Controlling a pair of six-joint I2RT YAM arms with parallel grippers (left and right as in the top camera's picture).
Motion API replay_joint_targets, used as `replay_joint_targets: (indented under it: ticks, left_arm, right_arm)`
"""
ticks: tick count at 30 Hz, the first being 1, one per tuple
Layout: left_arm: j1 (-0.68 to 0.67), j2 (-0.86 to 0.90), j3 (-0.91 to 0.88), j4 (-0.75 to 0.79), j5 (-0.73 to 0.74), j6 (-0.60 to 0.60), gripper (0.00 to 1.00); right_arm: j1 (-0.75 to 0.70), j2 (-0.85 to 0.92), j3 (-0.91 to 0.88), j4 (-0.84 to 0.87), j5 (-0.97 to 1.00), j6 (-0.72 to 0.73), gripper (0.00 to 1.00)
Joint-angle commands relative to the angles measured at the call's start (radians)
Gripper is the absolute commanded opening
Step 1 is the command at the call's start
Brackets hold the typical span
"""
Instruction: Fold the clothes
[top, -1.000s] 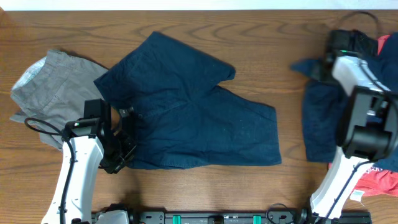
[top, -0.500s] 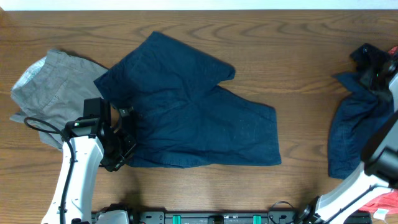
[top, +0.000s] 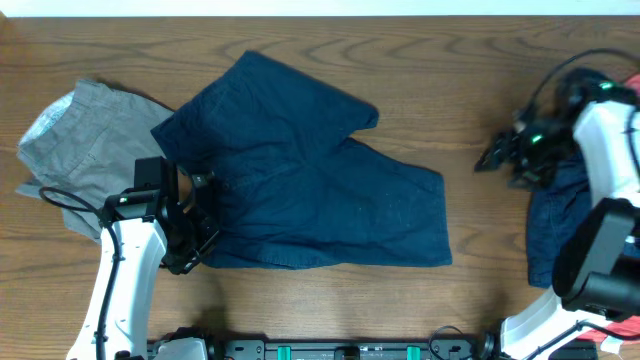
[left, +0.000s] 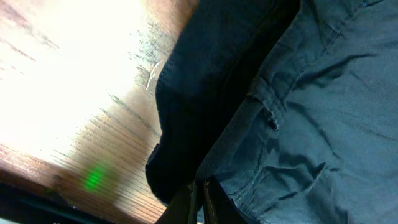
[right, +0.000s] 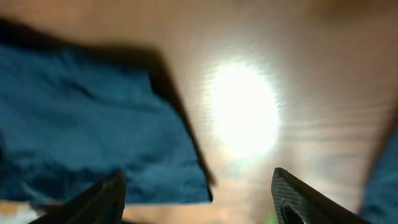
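**1. Reference item.** The navy shorts (top: 310, 175) lie spread flat on the table (top: 450, 80). One leg points to the far edge and the other toward my right side. All positions below are given from these shorts.

**2. Left pincer** (top: 195, 245). It sits at the near left corner of the shorts, at the waistband end. In the left wrist view my fingers (left: 185, 202) are pressed together, and a dark folded edge of the shorts runs down into them. The pincer is clamped on that edge.

**3. Right pincer** (top: 497, 158). It is to the right of the shorts, apart from the hem of the right leg, over bare wood. The right wrist view is blurred, but my fingers (right: 102, 199) stand wide apart with nothing between them. Navy cloth fills the left of that view, and I cannot tell which garment it is.

**4. Grey garment** (top: 85, 150). It lies left of the shorts and touches them. The far waistband corner of the shorts overlaps its edge.

**5. Second navy garment** (top: 555, 225). It lies crumpled, well to the right of the shorts and beyond the right pincer.
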Motion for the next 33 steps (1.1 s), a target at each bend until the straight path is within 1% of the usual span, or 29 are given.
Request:
replay_joint_targets:
  ticks: [1,6,12,18,21,24,29,31,33]
  left_arm:
    - [0.004,-0.003,-0.001,0.007,-0.032,0.04,0.06]
    - [0.004,-0.003,-0.001,0.024,-0.031,0.04,0.06]
    - [0.004,-0.003,-0.001,0.056,-0.031,0.039,0.06]
    - [0.004,-0.003,-0.001,-0.016,-0.031,0.039,0.06]
    - [0.004,-0.004,-0.001,-0.042,-0.031,0.039,0.06]
    - [0.004,-0.003,-0.001,-0.042,-0.031,0.039,0.06]
    - [0.004,-0.003,-0.001,-0.041,-0.031,0.039,0.06]
    - [0.004,-0.003,-0.001,-0.042,-0.031,0.039,0.06]
    - [0.004,-0.003,-0.001,-0.042,-0.031,0.039,0.06]
  right_arm:
    - [0.055,-0.007,-0.105,0.004,-0.022,0.057,0.74]
    - [0.143,-0.064,-0.304,0.087,-0.025,0.163,0.74]
    - [0.245,-0.193,-0.46,0.156,-0.025,0.288,0.77]
    - [0.33,-0.292,-0.581,0.221,-0.021,0.4,0.76]
    - [0.356,-0.3,-0.641,0.298,-0.023,0.495,0.73]
    - [0.385,-0.3,-0.696,0.372,-0.033,0.561,0.72]
    - [0.411,-0.299,-0.752,0.513,-0.011,0.642,0.64]
    - [0.412,-0.299,-0.759,0.541,-0.009,0.663,0.63]
    - [0.412,-0.299,-0.759,0.536,-0.006,0.665,0.65]
